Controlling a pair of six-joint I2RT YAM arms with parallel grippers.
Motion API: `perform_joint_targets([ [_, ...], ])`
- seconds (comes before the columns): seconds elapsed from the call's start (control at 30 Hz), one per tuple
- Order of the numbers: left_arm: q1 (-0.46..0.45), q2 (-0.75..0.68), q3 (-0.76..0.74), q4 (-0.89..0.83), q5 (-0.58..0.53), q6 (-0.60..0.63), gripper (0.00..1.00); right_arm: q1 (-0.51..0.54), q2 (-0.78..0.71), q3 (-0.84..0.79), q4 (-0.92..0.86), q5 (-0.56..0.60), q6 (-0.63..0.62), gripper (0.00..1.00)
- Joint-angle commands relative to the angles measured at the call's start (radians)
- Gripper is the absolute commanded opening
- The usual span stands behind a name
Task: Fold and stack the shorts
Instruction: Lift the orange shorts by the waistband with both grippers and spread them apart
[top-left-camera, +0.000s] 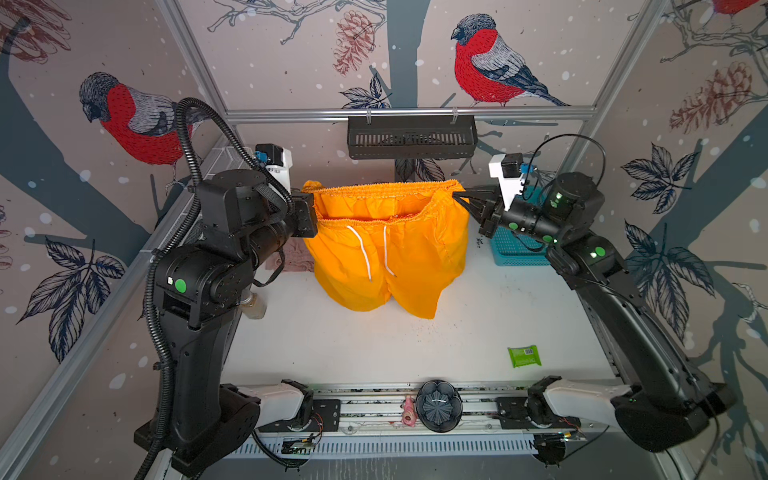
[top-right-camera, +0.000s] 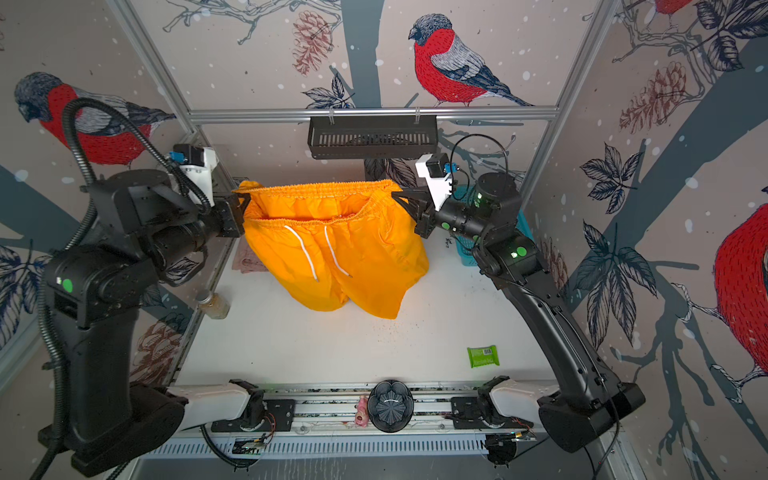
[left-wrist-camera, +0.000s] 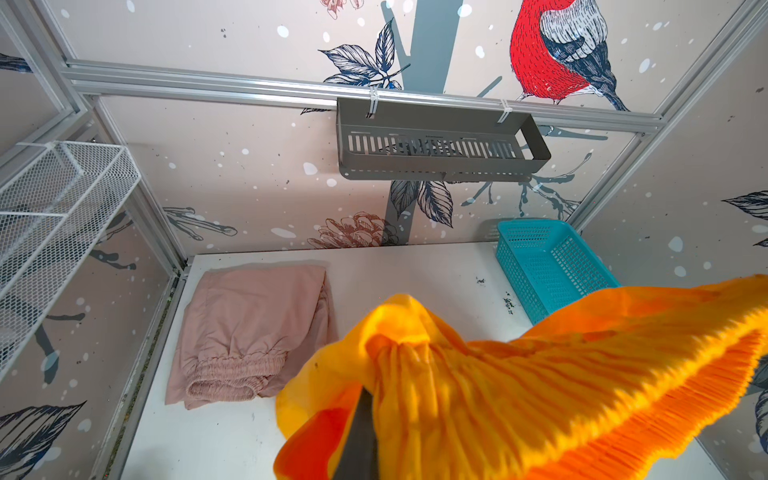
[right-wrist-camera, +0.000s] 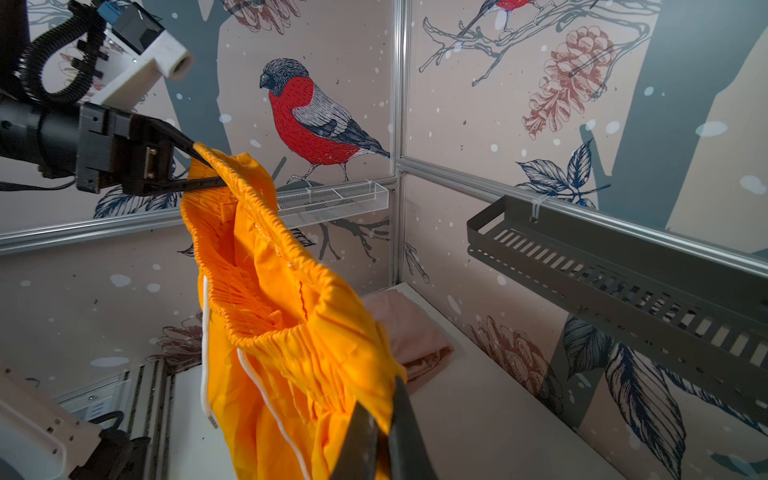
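left gripper (top-left-camera: 308, 192): pressed together, pinching one end of the orange shorts' (top-left-camera: 386, 257) waistband (top-left-camera: 382, 189)
right gripper (top-left-camera: 457, 195): pressed together on the opposite end of the waistband
orange shorts: stretched between both grippers, legs hanging over the table (top-left-camera: 374, 349)
pink shorts (left-wrist-camera: 253, 328): folded on the table's back left corner

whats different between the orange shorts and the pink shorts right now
Pose: the orange shorts hang spread open, pinched at the waistband ends by the left gripper and right gripper; the pink shorts lie folded on the table, untouched.
Place: orange shorts mid-table, pink shorts at the back left corner.
Shared: gathered elastic waistbands.
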Motion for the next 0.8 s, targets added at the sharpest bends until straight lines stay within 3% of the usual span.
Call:
perform_joint_targets([
  [0.0, -0.001, 0.010, 0.038, -0.075, -0.076, -0.043, 0.00, 0.009, -0.033, -0.002, -0.034, 0.038, 0.034, 0.02],
  [0.07, -0.002, 0.000, 0.020, -0.057, -0.112, -0.046, 0.00, 0.024, -0.046, -0.008, -0.037, 0.062, 0.029, 0.02],
  [0.17, -0.002, -0.043, -0.125, 0.036, -0.143, -0.048, 0.00, 0.035, -0.049, -0.054, -0.015, 0.107, 0.025, 0.02],
  [0.3, -0.002, -0.091, -0.255, 0.120, -0.088, -0.071, 0.00, 0.078, -0.031, -0.072, -0.033, 0.106, 0.006, 0.02],
  [0.43, -0.002, -0.163, -0.244, 0.154, -0.062, -0.045, 0.00, 0.196, -0.077, -0.056, -0.057, 0.182, -0.038, 0.02],
  [0.57, -0.002, -0.244, -0.246, 0.227, 0.135, -0.017, 0.00, 0.228, -0.121, -0.016, -0.088, 0.190, -0.043, 0.02],
  [0.77, -0.002, -0.230, -0.106, 0.090, 0.140, 0.000, 0.00, 0.244, -0.181, 0.046, -0.142, 0.162, -0.036, 0.01],
])
